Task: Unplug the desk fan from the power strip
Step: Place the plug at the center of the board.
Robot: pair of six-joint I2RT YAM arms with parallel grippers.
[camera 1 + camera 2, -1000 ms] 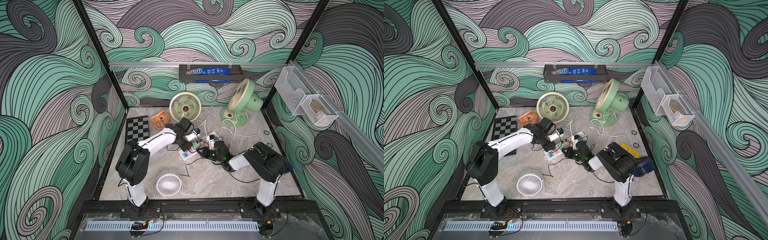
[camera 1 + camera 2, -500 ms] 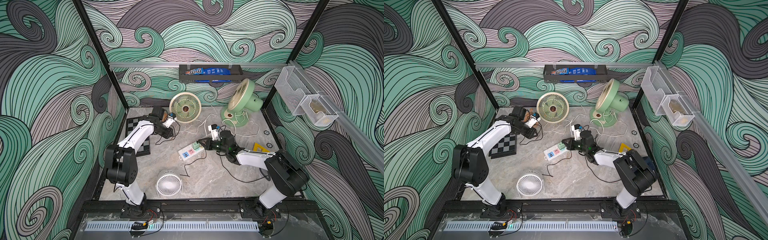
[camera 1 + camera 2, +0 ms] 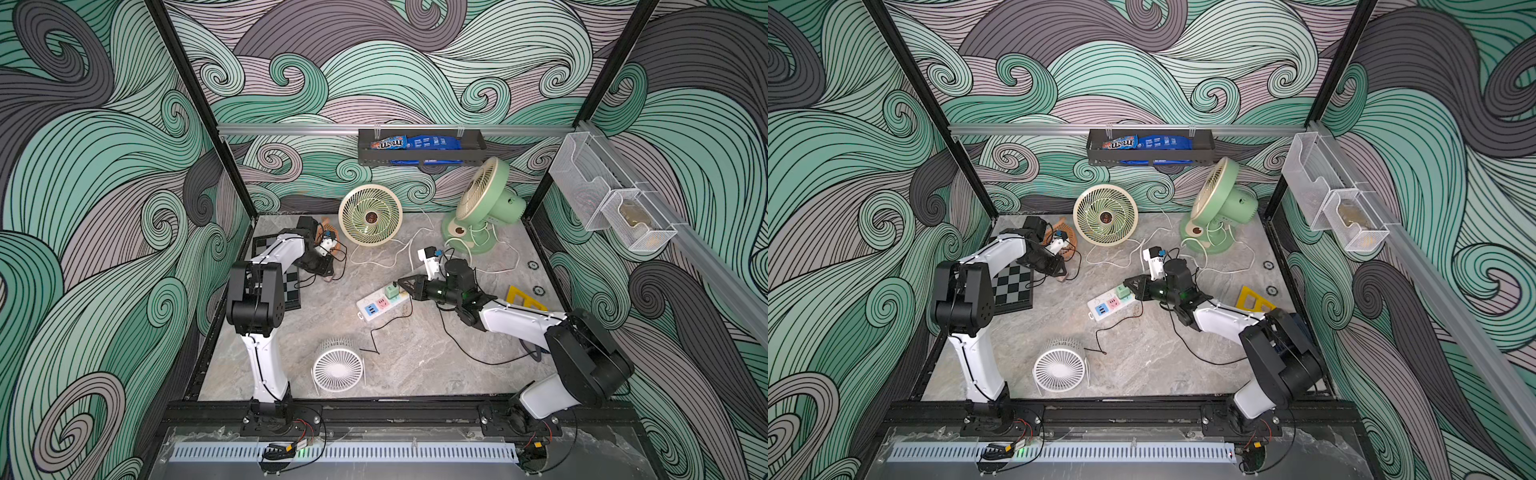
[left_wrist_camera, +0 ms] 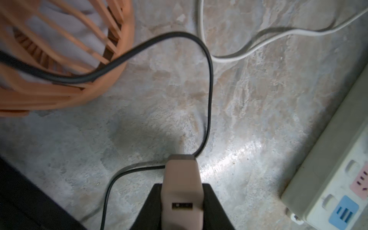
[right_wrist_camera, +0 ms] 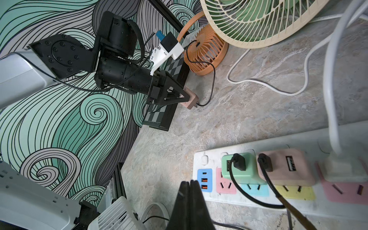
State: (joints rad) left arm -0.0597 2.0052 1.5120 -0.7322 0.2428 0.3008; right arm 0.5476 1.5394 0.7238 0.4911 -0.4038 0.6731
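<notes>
A: We log a grey marbled desk [image 3: 415, 357], boxed in by wave-patterned walls [image 3: 374, 62].

B: We see the power strip [image 3: 380, 306] lying mid-desk. The right jaws hover over its right part, pressed together, gripping nothing.

A: We place the left jaws well apart from it, far left beside the orange fan [image 5: 207, 53]. They pinch a pinkish plug block [image 4: 182, 179], and its black cord [image 4: 209, 89] runs to that fan.

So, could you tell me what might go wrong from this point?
The left gripper holds the beige adapter, whose black cord runs to the orange fan; pulling further may drag the fan.
The shut right gripper sits by the black leads plugged into the power strip and may snag them.
</notes>
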